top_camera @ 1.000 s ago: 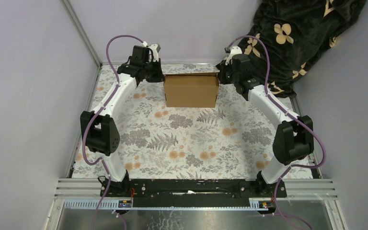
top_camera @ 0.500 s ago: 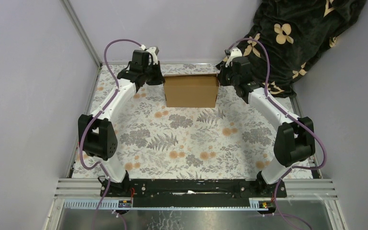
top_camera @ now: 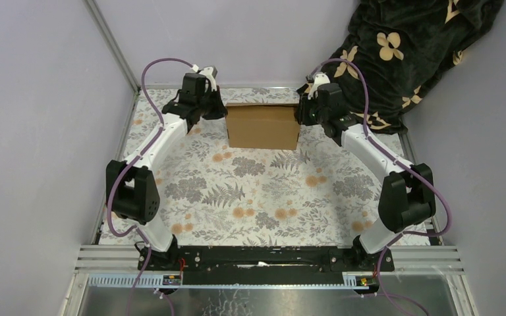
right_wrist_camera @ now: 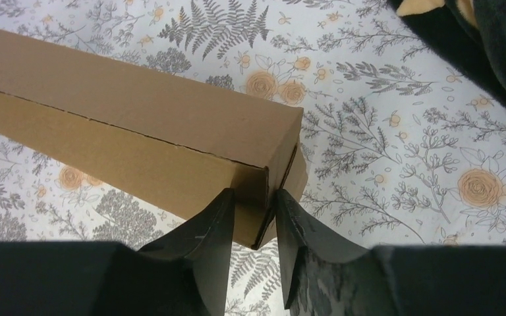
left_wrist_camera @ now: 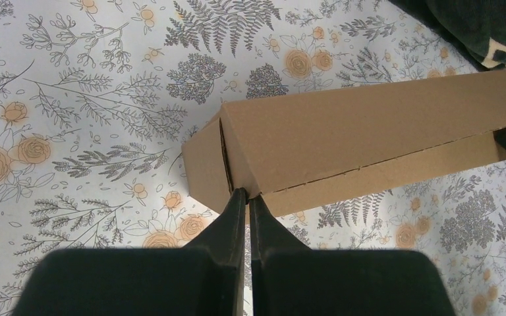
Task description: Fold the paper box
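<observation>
The paper box (top_camera: 263, 125) is a closed brown cardboard block lying at the back middle of the floral table. My left gripper (top_camera: 218, 112) is at its left end. In the left wrist view this gripper (left_wrist_camera: 246, 195) is shut, its tips pressed against the lower corner of the box (left_wrist_camera: 369, 138), where the end panel meets the lid. My right gripper (top_camera: 301, 113) is at the box's right end. In the right wrist view it (right_wrist_camera: 255, 201) stands open, and the upright edge of the end wall of the box (right_wrist_camera: 138, 125) sits between its fingers.
A dark blanket with gold flowers (top_camera: 408, 52) is heaped at the back right, close behind the right arm, and shows at the corners of the wrist views (left_wrist_camera: 487, 26) (right_wrist_camera: 494, 39). Grey walls close in the left, back and right sides.
My right gripper has gone from shut to open at the box's right end. It has drawn slightly toward the front. The box has not moved.
</observation>
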Robot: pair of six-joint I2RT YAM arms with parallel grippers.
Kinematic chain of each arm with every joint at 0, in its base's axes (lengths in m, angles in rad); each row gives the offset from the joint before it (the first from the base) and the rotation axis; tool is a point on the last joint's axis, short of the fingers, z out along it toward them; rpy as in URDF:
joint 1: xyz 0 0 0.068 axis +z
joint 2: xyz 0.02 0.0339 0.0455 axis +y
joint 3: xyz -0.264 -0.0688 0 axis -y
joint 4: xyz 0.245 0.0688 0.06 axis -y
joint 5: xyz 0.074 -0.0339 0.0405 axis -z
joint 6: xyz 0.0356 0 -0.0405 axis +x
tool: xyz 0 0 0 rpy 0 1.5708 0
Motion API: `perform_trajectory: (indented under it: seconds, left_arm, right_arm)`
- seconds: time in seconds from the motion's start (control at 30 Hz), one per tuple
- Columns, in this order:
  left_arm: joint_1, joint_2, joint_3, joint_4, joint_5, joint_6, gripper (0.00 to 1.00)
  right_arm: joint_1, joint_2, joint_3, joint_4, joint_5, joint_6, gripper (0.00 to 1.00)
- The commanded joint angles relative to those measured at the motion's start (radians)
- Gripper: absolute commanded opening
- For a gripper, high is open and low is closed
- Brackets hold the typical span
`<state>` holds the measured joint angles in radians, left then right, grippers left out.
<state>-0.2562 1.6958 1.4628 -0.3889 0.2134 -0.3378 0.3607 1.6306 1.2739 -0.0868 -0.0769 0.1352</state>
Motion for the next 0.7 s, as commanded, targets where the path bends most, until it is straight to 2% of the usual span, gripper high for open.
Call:
perform_trajectory:
  seconds: [0.0,0.2,0.33,0.47,0.57,0.67]
  left_arm:
    - [-0.057,0.024,-0.052,-0.069,0.079,-0.044,0.03]
    - [-0.056,0.02,-0.054,-0.067,0.06,-0.042,0.03]
    - [-0.056,0.021,-0.051,-0.068,0.06,-0.04,0.03]
    - [-0.056,0.018,-0.05,-0.068,0.056,-0.04,0.03]
    - [-0.056,0.014,-0.05,-0.068,0.051,-0.039,0.03]
    - [-0.057,0.013,-0.05,-0.07,0.051,-0.04,0.03]
  right_arm:
    - [0.056,0.031,-0.068,-0.307,-0.147,0.018,0.38]
    - [0.057,-0.006,-0.069,-0.289,-0.16,0.035,0.45]
    - [0.057,-0.018,-0.052,-0.291,-0.163,0.044,0.57]
    - [0.057,-0.034,-0.044,-0.284,-0.163,0.055,0.63]
    - [0.056,-0.049,-0.044,-0.274,-0.159,0.066,0.62]
    - [0.057,-0.064,-0.044,-0.261,-0.157,0.078,0.56]
